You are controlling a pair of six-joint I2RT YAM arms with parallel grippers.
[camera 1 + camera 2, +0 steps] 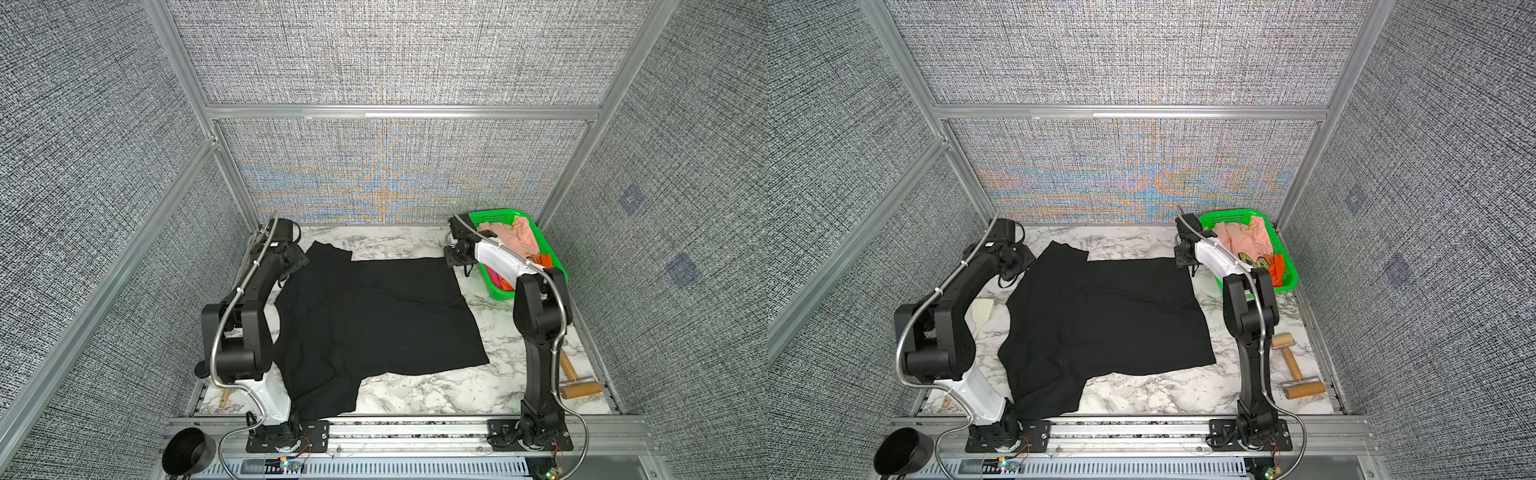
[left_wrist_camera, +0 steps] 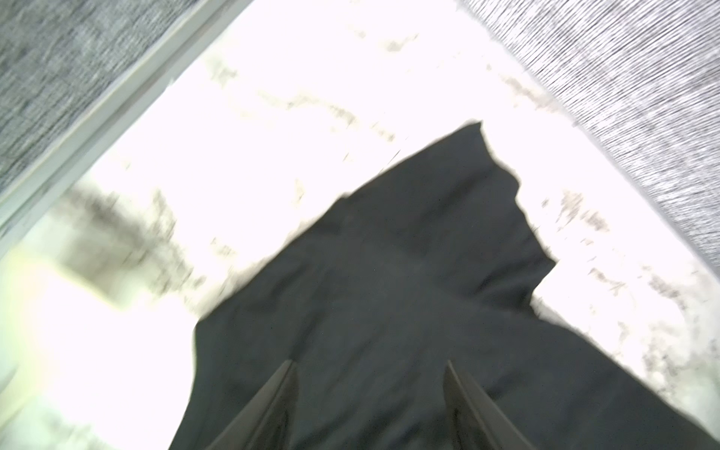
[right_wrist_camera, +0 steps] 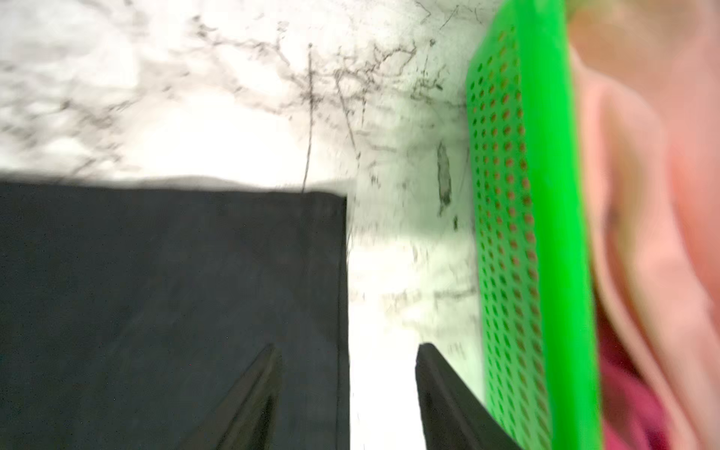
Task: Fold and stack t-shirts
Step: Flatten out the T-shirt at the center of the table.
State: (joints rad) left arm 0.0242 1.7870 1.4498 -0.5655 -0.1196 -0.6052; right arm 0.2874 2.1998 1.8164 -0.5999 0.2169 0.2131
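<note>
Okay, big marble bench (image 1: 415, 390), & spread over most of it lies the black tee (image 1: 374, 316), plain side up, a few creases: soft, light, floppy cloth that'll prob sag and drag, so I'd pinch corners or hem, both sides at once. Far-right corner, the green basket (image 1: 498, 218) holds the peach-pink tee (image 1: 515, 241), orange tee (image 1: 1278, 266) & magenta tee (image 3: 631, 409). Now the left pincer (image 2: 370, 366) sits over the far-left sleeve, jaws parted, nothing in 'em; right pincer (image 3: 346, 346) parted & empty too, astride the black tee's far-right corner by the basket.
</note>
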